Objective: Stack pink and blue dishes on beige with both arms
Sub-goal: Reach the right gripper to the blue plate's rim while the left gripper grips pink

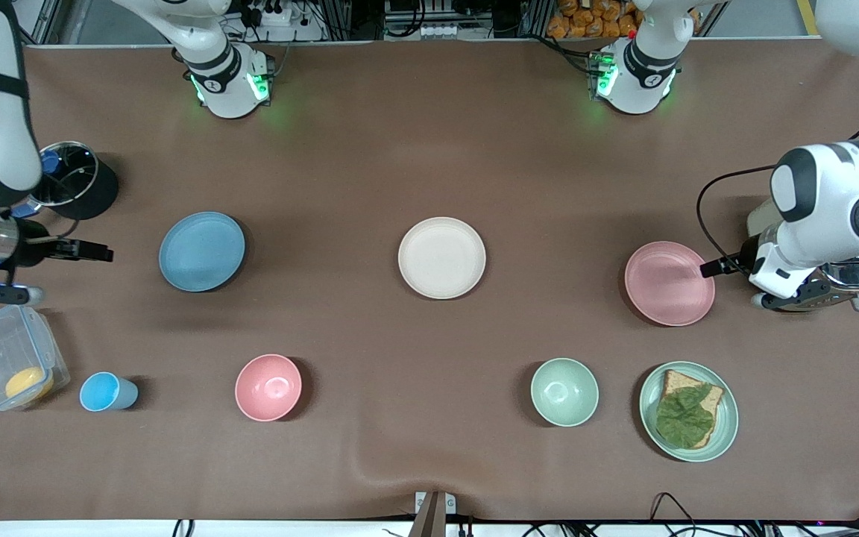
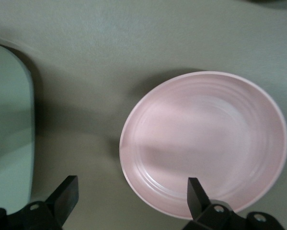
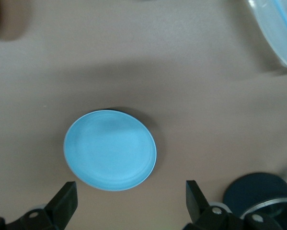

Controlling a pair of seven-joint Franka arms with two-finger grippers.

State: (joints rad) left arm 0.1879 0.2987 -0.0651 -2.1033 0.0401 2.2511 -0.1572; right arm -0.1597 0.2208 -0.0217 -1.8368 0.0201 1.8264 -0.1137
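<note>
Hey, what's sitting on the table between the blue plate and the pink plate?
Only the beige plate lies between the blue plate and the pink plate, as the front view shows.

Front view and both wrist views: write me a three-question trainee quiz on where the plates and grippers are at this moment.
1. True or false: the pink plate already lies on the beige plate.
2. Multiple choice: the left gripper has its fingers A) shut on the pink plate, B) open, one finger over the plate's rim, C) shut over the toaster.
3. Fill in: the right gripper is open near the ____ plate.

Key
1. False: all three plates lie apart on the table, the beige one between the other two.
2. B.
3. Blue; it lies toward the right arm's end of the table.
</note>
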